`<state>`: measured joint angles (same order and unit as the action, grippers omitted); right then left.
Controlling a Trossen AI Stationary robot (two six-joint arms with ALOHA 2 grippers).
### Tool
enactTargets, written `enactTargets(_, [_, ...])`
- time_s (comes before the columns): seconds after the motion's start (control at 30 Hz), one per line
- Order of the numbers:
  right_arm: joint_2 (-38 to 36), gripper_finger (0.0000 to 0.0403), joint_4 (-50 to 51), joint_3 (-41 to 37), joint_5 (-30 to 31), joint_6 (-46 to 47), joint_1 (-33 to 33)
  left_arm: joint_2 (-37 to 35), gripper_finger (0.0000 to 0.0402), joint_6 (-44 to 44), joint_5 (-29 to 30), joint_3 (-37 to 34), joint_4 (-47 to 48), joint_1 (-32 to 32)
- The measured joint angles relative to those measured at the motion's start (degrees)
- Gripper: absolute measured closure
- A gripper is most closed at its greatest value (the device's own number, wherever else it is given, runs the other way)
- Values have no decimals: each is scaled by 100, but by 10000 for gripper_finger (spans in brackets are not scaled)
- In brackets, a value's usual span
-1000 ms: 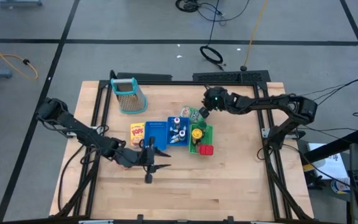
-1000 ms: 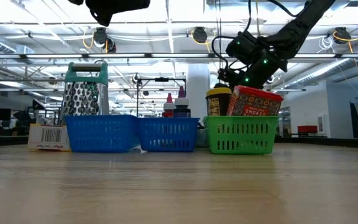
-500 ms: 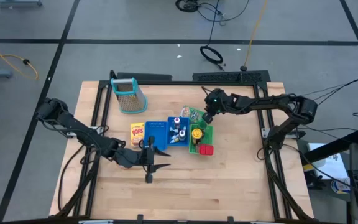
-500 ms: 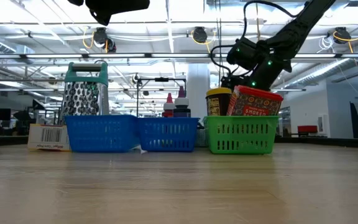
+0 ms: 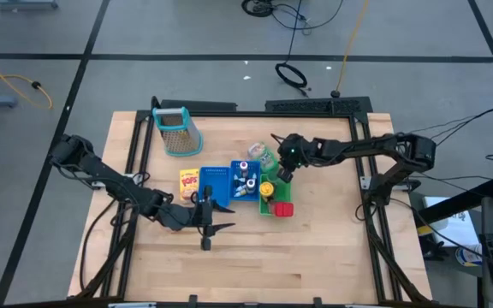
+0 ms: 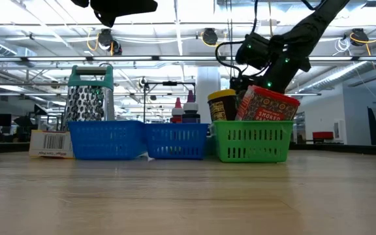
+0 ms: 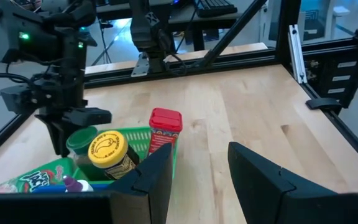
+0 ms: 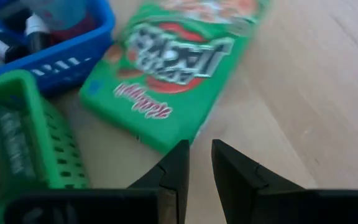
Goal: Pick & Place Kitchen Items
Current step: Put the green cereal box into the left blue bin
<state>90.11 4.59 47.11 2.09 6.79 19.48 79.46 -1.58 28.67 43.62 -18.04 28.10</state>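
A green pouch (image 8: 166,68) lies flat on the table behind the baskets. The green basket (image 5: 264,205) holds a yellow-lidded jar (image 7: 107,149), a green-lidded bottle (image 7: 81,139) and a red block (image 7: 165,123). Small bottles (image 5: 246,178) stand in the blue basket (image 5: 216,184), and a yellow box (image 5: 189,181) lies to its left. My right gripper (image 8: 201,146) points steeply down at the table between pouch and green basket. A narrow gap shows between its fingers, with nothing in it. My left gripper (image 5: 228,219) hangs open above the table, near the baskets' front. My right gripper stands close to the far wall of the green basket (image 7: 55,163). I cannot tell whether a finger touches the basket or the pouch's edge.
A metal grater (image 5: 176,130) with a teal handle stands at the far left. Black frame rails (image 5: 315,107) run round the table's edges. Bare wood (image 5: 315,248) lies in front of and to the right of the baskets.
My right gripper has moved toward the table's near edge and sunk a little, tipping more steeply down, from beyond the green basket's far edge to the gap beside the pouch. The jar has shifted slightly left and the red block has tilted.
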Motion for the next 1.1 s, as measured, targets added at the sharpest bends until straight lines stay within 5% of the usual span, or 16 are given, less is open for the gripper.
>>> enactTargets(0.33, [1, 342, -83, 0, 88, 80, -321, 0, 243, 43, 0, 0, 2, 0])
enactTargets(1.1, [9, 342, -1554, -94, 82, -178, 44, 0, 243, 109, -2, 0, 4, 0])
